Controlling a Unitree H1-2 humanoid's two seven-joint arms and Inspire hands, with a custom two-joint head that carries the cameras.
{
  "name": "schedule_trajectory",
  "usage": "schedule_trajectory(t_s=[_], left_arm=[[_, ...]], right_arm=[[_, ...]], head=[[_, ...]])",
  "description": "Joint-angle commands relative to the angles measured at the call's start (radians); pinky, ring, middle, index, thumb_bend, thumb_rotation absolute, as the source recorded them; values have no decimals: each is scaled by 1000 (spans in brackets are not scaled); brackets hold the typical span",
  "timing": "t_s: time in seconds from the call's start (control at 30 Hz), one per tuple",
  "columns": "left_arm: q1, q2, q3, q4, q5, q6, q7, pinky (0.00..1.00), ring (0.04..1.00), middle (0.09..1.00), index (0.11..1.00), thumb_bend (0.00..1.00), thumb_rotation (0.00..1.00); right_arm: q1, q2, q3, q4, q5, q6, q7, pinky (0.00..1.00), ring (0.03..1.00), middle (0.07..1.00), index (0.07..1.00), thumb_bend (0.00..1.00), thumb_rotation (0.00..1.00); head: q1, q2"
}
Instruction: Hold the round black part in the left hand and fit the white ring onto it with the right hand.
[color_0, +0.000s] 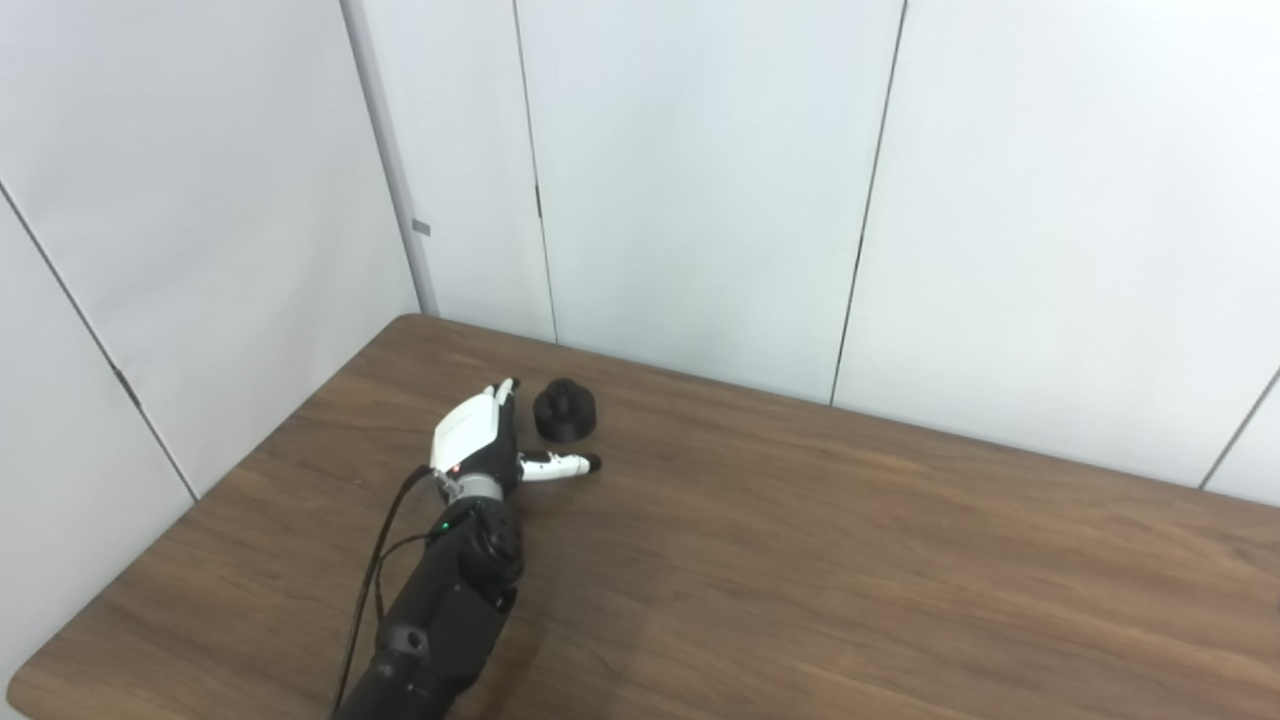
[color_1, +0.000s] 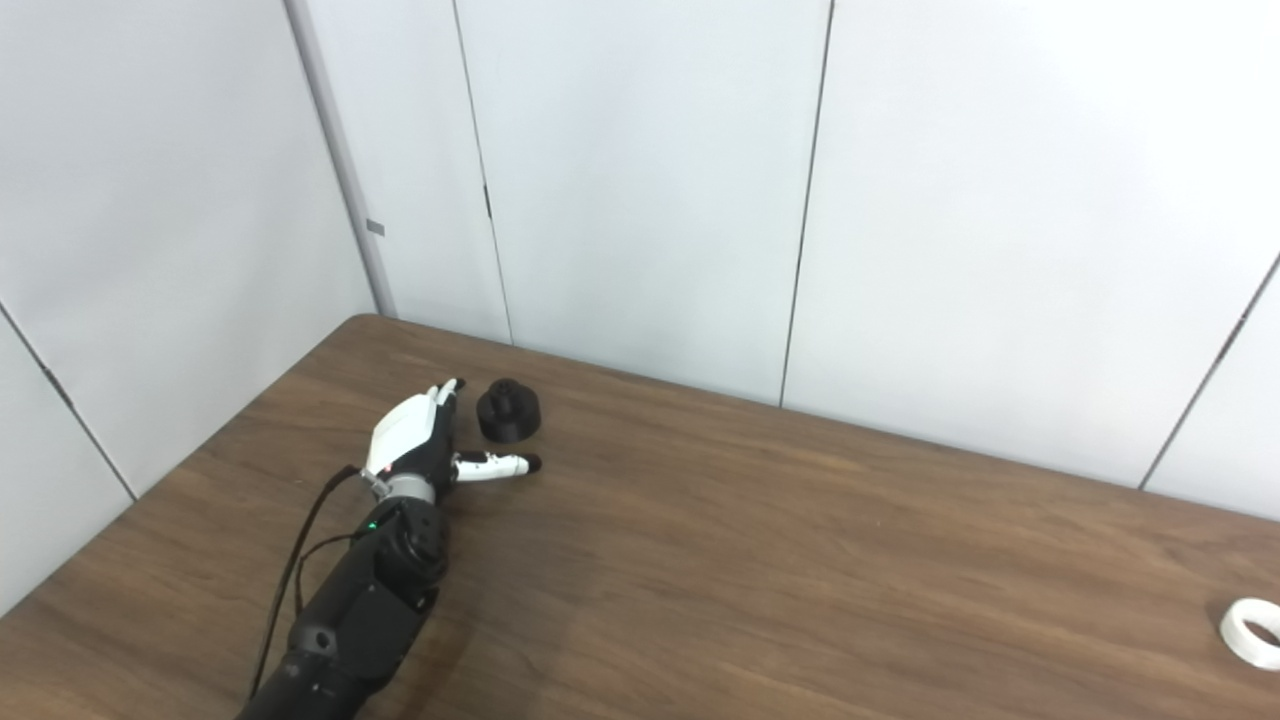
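The left hand (color_0: 478, 440), white-backed with dark-tipped white fingers, lay low over the brown wood-grain tabletop (color_0: 800, 560) near its far left corner, at the end of a black forearm that came up from the bottom edge with a thin black cable looping along its left side. Its fingers (color_0: 503, 392) were extended and apart, pointing toward the wall, and its thumb (color_0: 560, 465) was stretched out sideways to the right, so the hand was spread and gripped nothing.

The round black part (color_0: 565, 411), a squat cylinder with a smaller raised knob on top, stood upright on the tabletop just beside the fingertips, in the crook between the fingers and the thumb. Whether the fingers actually touched its side could not be made out.

The white ring (color_1: 1252, 632) lay flat on the tabletop at the far right edge of the right eye view, well apart from the black part and partly cut off by the frame. The right hand did not appear in either view. Pale grey wall panels (color_0: 700, 180) with dark seams stood behind the tabletop.
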Motion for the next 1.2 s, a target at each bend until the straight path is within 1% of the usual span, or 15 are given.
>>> schedule_trajectory(t_s=[0.0, 0.13, 0.2, 0.23, 0.3, 0.37, 0.4, 0.43, 0.47, 0.5, 0.6, 0.73, 0.93, 1.07, 1.17], left_arm=[[-26, 2, -15, 20, -35, 1, -16, 1000, 1000, 1000, 968, 1000, 399], [-31, 1, -20, 36, -44, -7, -3, 1000, 1000, 1000, 932, 1000, 379], [-34, -2, -20, 46, -49, -19, 15, 1000, 1000, 1000, 894, 1000, 354], [-36, -3, -19, 55, -52, -30, 32, 1000, 1000, 1000, 856, 999, 323], [-43, -10, -9, 82, -69, -63, 72, 1000, 1000, 987, 762, 957, 234], [-48, -19, 6, 103, -93, -95, 108, 1000, 981, 940, 662, 903, 100], [-52, -28, 17, 120, -106, -118, 141, 1000, 976, 932, 643, 894, 74], [-56, -35, 24, 133, -116, -137, 165, 1000, 953, 900, 565, 712, 61], [-58, -38, 28, 140, -123, -148, 181, 1000, 936, 875, 516, 599, 52], [-61, -42, 29, 154, -131, -165, 195, 1000, 930, 867, 500, 560, 49], [-69, -46, 25, 182, -147, -197, 218, 1000, 917, 835, 482, 523, 43], [-75, -44, 16, 210, -158, -224, 236, 1000, 920, 833, 480, 518, 43], [-74, -39, 15, 204, -174, -238, 235, 1000, 927, 837, 480, 518, 44], [-73, -38, 17, 198, -186, -245, 234, 1000, 933, 842, 480, 518, 43], [-72, -35, 12, 196, -191, -252, 231, 1000, 937, 842, 480, 518, 44]], right_arm=[[27, -9, -7, -23, -5, -11, 5, 996, 992, 978, 976, 814, 903], [32, -7, -6, -30, -4, -8, 2, 988, 993, 980, 982, 814, 907], [34, -6, -6, -33, 1, -5, 2, 986, 993, 980, 980, 817, 899], [36, -5, -6, -34, 0, -6, 2, 986, 992, 980, 981, 820, 897], [38, -5, -6, -36, -4, -12, 1, 973, 987, 975, 977, 813, 899], [42, -4, -6, -41, -8, -11, -2, 955, 981, 971, 973, 813, 900], [45, -3, -6, -44, -11, -11, -3, 952, 980, 971, 973, 814, 900], [46, -3, -6, -45, -12, -11, -4, 959, 982, 972, 974, 816, 902], [48, -3, -7, -47, -12, -11, -4, 962, 982, 973, 974, 815, 903], [49, -3, -8, -46, -11, -12, -5, 963, 983, 973, 974, 814, 903], [53, 0, -9, -51, -14, -10, -9, 943, 970, 963, 964, 825, 892], [55, 1, -8, -59, -14, -3, -8, 954, 971, 963, 958, 826, 886], [54, 5, -4, -61, -13, -4, -7, 946, 971, 964, 956, 823, 881], [53, 7, -4, -66, -7, 5, -6, 957, 973, 965, 956, 825, 872], [52, 8, -3, -61, -8, -1, -5, 960, 974, 968, 960, 820, 876]], head=[[0, 1], [-7, 3], [-7, 3], [-13, 4], [-13, 4], [-16, 6], [-19, 8], [-19, 8], [-22, 11], [-22, 11], [-24, 13], [-27, 15], [-34, 14], [-40, 14], [-40, 14]])
